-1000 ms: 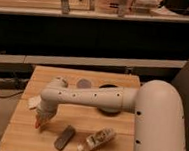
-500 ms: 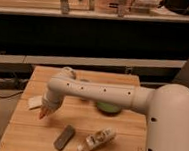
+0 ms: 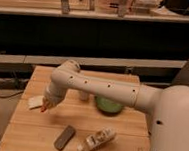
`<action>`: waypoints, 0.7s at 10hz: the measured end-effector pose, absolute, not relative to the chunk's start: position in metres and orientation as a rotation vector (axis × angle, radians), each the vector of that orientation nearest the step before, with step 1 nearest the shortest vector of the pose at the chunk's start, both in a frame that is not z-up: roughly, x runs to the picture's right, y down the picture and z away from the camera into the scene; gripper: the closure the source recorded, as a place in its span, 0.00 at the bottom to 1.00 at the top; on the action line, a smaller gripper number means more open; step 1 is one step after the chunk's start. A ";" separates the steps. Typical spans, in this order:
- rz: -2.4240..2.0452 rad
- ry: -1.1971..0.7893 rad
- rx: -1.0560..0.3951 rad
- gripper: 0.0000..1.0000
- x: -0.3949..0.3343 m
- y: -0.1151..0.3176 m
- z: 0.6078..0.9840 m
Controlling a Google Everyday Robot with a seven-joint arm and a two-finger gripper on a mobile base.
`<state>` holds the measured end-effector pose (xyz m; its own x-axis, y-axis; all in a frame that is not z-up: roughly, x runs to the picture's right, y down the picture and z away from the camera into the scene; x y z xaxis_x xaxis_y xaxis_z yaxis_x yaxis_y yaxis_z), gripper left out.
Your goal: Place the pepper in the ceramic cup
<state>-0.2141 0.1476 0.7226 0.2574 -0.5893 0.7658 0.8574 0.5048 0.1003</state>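
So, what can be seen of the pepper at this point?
The pepper shows only as a small orange-red tip, tapering downward, sticking out below the shut tool over the wooden table, left in the picture. The rest is hidden in the tool. Whether it touches the wood cannot be told.

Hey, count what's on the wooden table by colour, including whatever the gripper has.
Orange-red: 1, the pepper, in the shut gripper beside the ceramic cup
Pale: 2, that cup, white bottle
Green: 1, bowl
Dark grey: 1, block
Total: 5, plus an unclear pale shape under the arm
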 end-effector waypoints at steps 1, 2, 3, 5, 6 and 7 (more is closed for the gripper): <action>-1.004 -0.847 -0.369 0.98 -0.215 0.141 0.721; -0.999 -0.845 -0.367 0.98 -0.215 0.136 0.720; -0.994 -0.844 -0.365 0.98 -0.214 0.133 0.720; -0.960 -0.841 -0.353 0.98 -0.208 0.115 0.715; -0.950 -0.841 -0.348 0.98 -0.202 0.106 0.715; -0.935 -0.839 -0.342 0.98 -0.194 0.099 0.716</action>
